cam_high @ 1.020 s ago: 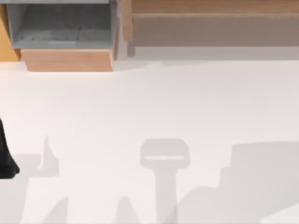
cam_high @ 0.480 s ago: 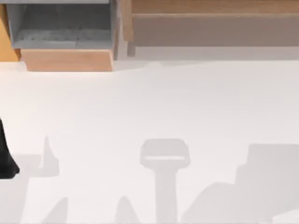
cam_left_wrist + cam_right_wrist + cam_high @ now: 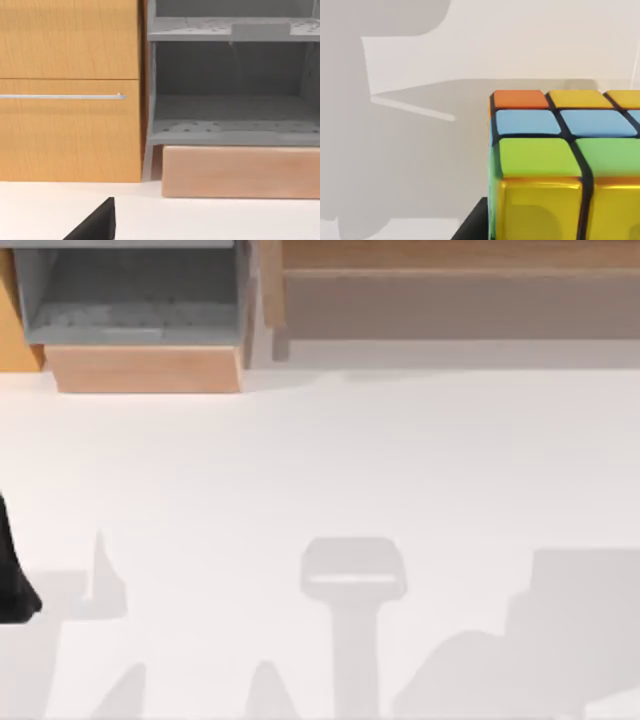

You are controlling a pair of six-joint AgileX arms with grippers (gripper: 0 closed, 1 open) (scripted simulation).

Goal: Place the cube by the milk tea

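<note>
While the right wrist view sits close over the cube (image 3: 555, 165), whether the right gripper is pinching it cannot be told. White tabletop (image 3: 470, 45) lies beyond. At the tabletop's left edge, the left arm (image 3: 12, 580) sits parked, facing a grey shelf (image 3: 230, 115).

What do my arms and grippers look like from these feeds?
Little shows. The left arm is a plain black, smooth tapering shape at the table's left edge. A black wedge-shaped piece is in the left wrist view, another black piece beside the cube. No cables or markings visible.
</note>
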